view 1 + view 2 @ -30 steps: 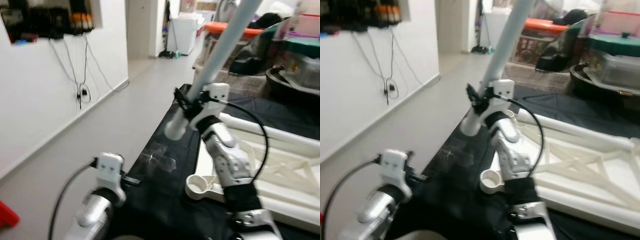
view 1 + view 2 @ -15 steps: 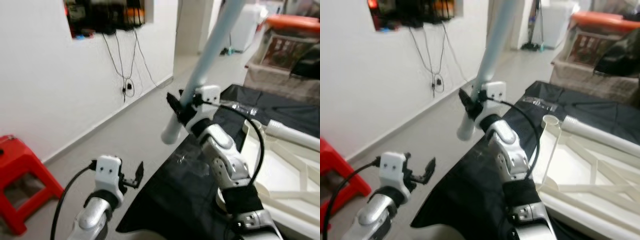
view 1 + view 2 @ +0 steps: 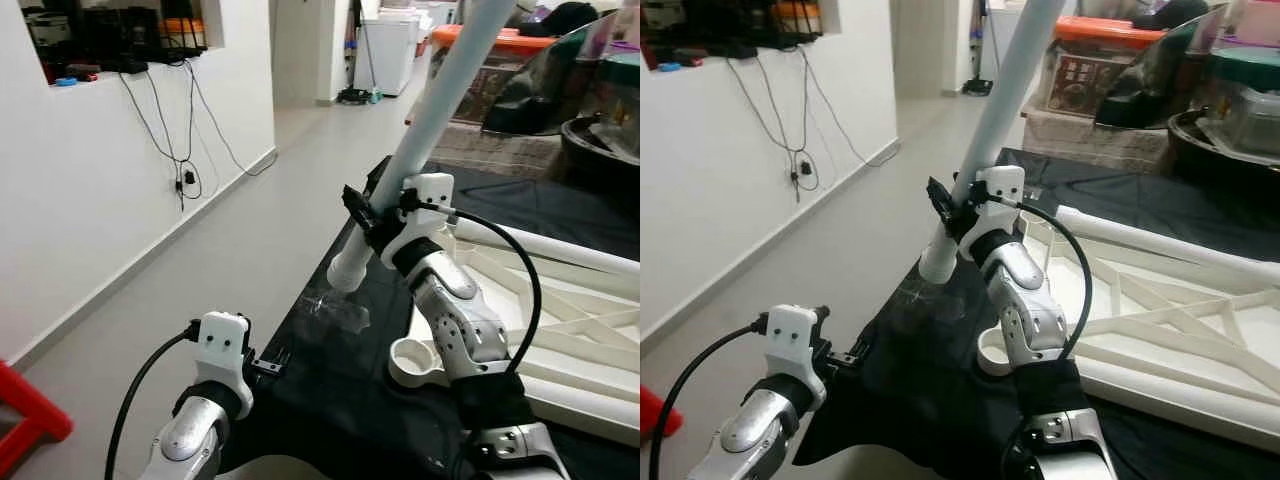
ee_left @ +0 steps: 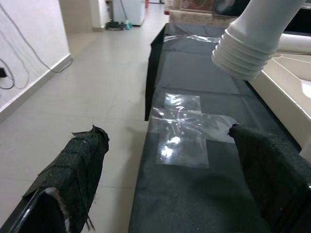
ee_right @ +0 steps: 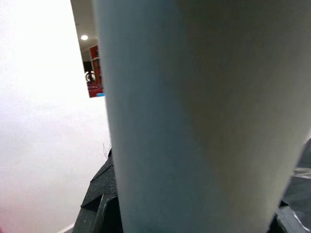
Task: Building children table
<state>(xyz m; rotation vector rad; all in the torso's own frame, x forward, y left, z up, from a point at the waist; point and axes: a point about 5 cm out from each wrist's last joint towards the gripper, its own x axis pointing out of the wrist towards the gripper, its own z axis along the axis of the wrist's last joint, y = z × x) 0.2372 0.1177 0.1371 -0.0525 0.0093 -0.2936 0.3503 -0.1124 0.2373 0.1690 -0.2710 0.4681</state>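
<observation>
My right gripper (image 3: 368, 212) is shut on a long white table leg (image 3: 440, 95), held tilted, its ribbed lower end (image 4: 248, 51) hanging above the black cloth (image 3: 340, 400). The leg's tube (image 5: 194, 116) lies close between the right fingers. The upturned white table top (image 3: 560, 300) lies on the cloth to the right, with a round corner socket (image 3: 413, 362) near my right forearm. My left gripper (image 4: 165, 132) is open and low, over the cloth's edge, its padded fingers (image 4: 82, 160) either side of a clear plastic film (image 4: 187, 131).
A white wall with hanging cables (image 3: 180, 150) runs along the left, with bare grey floor (image 3: 230, 230) beside the cloth. A red stool (image 3: 25, 420) stands at the lower left. Crates (image 3: 500, 50), a white bin (image 3: 395, 45) and dark containers (image 3: 600, 140) crowd the back right.
The camera has swung back to the right, so the table top shows more fully. My right gripper still holds the leg at the same tilt. The left gripper sits a little lower.
</observation>
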